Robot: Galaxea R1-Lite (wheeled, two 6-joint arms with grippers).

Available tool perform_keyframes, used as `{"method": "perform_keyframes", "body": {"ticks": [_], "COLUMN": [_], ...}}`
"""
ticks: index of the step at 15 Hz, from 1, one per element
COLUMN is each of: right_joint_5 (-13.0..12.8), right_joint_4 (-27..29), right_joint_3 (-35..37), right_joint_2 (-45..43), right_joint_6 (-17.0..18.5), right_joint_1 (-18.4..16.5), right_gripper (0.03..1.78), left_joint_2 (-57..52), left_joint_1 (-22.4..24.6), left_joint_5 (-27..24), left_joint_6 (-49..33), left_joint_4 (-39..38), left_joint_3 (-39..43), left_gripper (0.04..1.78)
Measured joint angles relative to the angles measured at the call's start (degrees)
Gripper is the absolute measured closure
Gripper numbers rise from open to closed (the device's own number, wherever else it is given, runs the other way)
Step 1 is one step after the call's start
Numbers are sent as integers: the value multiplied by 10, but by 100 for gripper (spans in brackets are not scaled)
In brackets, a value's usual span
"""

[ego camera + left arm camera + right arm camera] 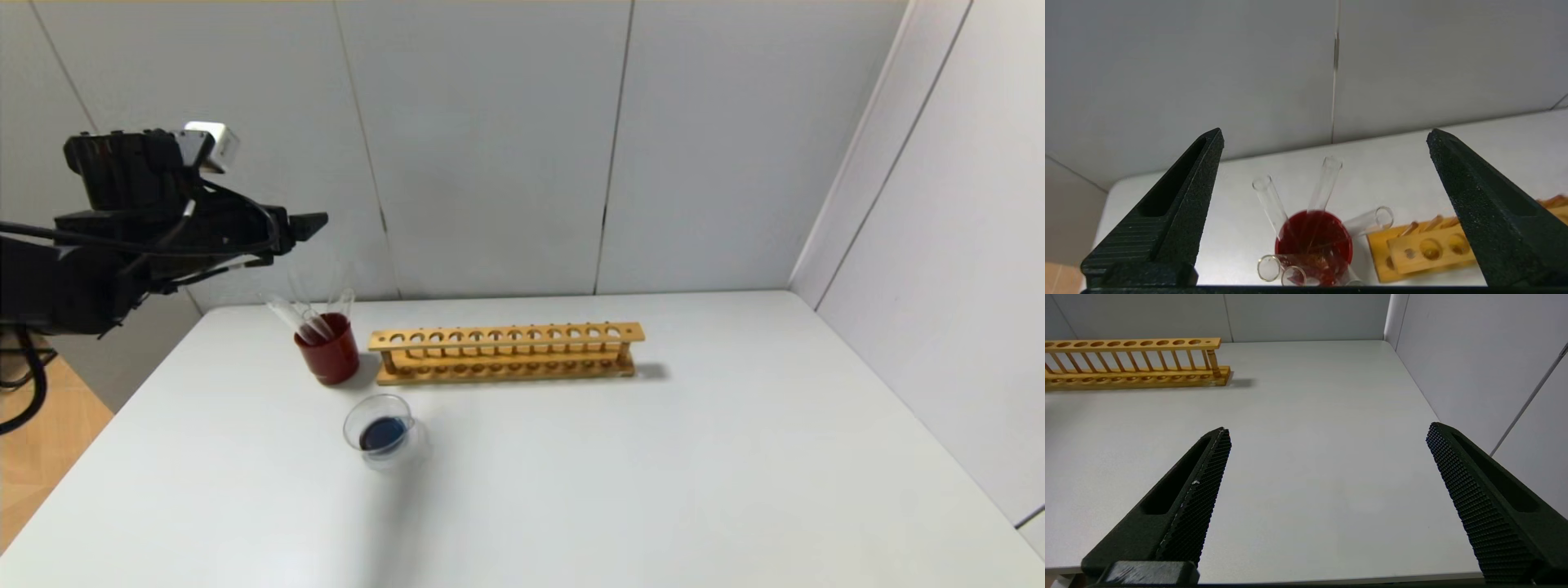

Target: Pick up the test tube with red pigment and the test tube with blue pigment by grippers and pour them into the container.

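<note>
My left gripper hangs high over the table's left rear corner, jaws wide apart and holding nothing. Below it I see a red cup with clear tubes leaning out; I cannot tell which held red or blue. The dish, in front, holds dark blue liquid. The rack stands right of the cup. My right gripper hovers near the table's right front, jaws wide apart, holding nothing.
</note>
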Motion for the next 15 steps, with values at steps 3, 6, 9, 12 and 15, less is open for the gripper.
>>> {"method": "perform_keyframes", "body": {"ticks": [3, 6, 9, 12, 15], "right_joint_5": [0, 0, 0, 0, 0], "right_joint_4": [0, 0, 0, 0, 0], "right_joint_3": [0, 0, 0, 0, 0], "right_joint_2": [0, 0, 0, 0, 0], "right_joint_6": [0, 0, 0, 0, 0], "right_joint_1": [0, 0, 0, 0, 0], "right_gripper": [6, 6, 6, 6, 6], "left_joint_2": [-97, -237, -411, -571, -723], "left_joint_1": [1, 6, 9, 10, 12], "left_joint_5": [3, 4, 4, 4, 12], "left_joint_6": [-1, -1, -3, -4, -6], "left_joint_4": [33, 107, 200, 305, 371], "left_joint_3": [2, 15, 46, 77, 126], "left_gripper": [7, 7, 7, 7, 7]}}
